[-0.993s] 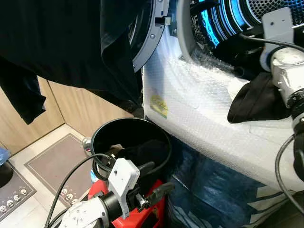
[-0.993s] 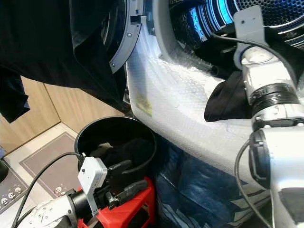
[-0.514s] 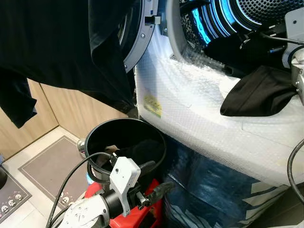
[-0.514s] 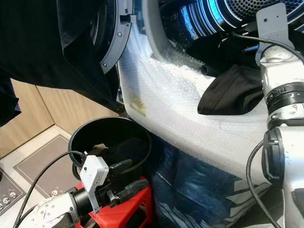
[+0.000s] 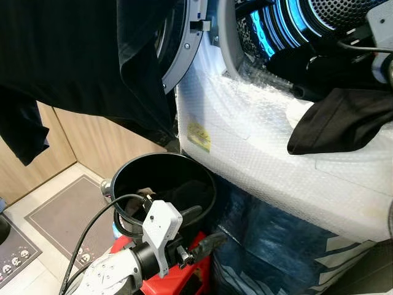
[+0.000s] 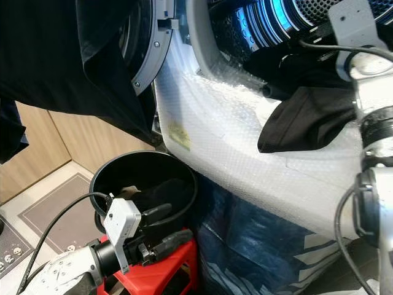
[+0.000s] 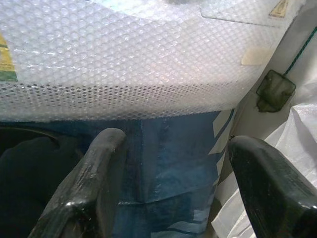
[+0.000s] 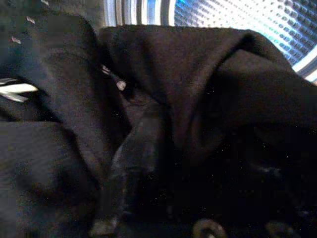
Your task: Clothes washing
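A black garment (image 5: 344,123) hangs out of the washing machine's lit drum (image 5: 319,15) and over the bubble-wrapped front (image 5: 258,141). My right arm (image 6: 374,117) reaches up into the drum mouth above it; the right wrist view has its gripper buried among black cloth (image 8: 208,89). More dark clothes lie in a black bucket (image 5: 123,173) on a red stool (image 5: 193,270). My left gripper (image 5: 210,226) is open and empty, low beside the bucket's rim, pointing at the machine's base (image 7: 148,89).
A large dark garment (image 5: 73,55) is draped over the open round door (image 5: 184,49) at upper left. Blue plastic sheeting (image 5: 276,246) covers the machine's front below the bubble wrap. Wooden cabinets (image 5: 92,144) and a grey mat (image 5: 61,215) are to the left.
My right arm has risen and gone further towards the drum, leaving more of the hanging garment visible. The head camera shifted slightly. The left gripper holds its place, still open.
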Tool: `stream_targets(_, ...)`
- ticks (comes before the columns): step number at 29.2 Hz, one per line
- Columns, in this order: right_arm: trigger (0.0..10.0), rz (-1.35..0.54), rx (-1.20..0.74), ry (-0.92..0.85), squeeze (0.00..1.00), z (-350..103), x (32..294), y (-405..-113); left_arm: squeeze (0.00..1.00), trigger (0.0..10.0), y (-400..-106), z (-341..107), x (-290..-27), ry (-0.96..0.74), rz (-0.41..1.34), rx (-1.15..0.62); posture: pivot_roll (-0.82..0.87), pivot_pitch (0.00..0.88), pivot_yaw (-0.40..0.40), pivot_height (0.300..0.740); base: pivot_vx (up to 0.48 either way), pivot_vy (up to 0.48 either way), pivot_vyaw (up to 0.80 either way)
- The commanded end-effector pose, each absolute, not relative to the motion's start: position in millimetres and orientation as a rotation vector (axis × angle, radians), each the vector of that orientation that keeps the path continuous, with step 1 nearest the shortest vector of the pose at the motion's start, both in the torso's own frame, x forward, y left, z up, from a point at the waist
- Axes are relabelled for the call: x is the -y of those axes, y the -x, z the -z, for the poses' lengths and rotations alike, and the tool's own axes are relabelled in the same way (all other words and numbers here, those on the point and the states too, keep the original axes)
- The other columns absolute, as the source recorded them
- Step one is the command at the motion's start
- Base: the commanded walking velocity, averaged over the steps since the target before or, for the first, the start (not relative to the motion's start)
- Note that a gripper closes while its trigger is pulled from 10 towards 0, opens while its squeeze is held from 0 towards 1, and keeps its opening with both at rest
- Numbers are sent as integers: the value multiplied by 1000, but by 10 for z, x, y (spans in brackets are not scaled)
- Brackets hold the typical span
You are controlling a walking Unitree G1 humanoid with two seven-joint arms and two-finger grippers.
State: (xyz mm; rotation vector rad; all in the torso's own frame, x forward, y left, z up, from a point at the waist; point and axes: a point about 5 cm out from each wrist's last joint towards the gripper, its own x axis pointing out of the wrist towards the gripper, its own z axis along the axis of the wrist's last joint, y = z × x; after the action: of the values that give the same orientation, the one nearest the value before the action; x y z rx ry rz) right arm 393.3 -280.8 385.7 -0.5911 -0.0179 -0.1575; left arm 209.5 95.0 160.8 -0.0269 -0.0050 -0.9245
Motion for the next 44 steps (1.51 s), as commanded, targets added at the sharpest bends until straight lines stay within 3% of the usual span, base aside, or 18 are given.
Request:
stream_targets(1,10000,120,52,590,1000,-3932,2835,-3885,0,10000,-2104,-1600,-950,28,935,4,16,66,-42,740,0,0,0)
stream_targets(16,10000,-128,109,639,1000,-3919,2719,-3697,0,10000,-2147,-1606,-928,22,962,9,-9,46,-27,740,0,0,0)
stream_targets(17,10000,-206,146,586,855,-3943,2689,-3631,0,10000,-2149,-1605,-921,21,966,10,-11,42,-26,740,0,0,0)
stream_targets(18,10000,-243,159,566,647,-3951,2674,-3602,0,10000,-2149,-1606,-919,21,968,10,-11,42,-26,740,0,0,0)
stream_targets(19,10000,-280,159,537,0,-3946,2665,-3567,0,10000,-2150,-1606,-916,21,970,10,-11,39,-26,740,0,0,0)
stream_targets(29,10000,-437,41,442,0,-3740,2571,-3322,0,10000,-2155,-1602,-909,13,986,10,-16,26,-22,740,0,0,0)
stream_targets(39,10000,-504,-71,489,0,-3533,2476,-3115,0,10000,-2150,-1597,-903,13,995,9,-22,24,-20,740,0,0,0)
stream_targets(44,10000,-636,17,536,0,-3484,2451,-2943,0,10000,-2150,-1592,-896,14,1001,7,-24,23,-19,740,0,0,0)
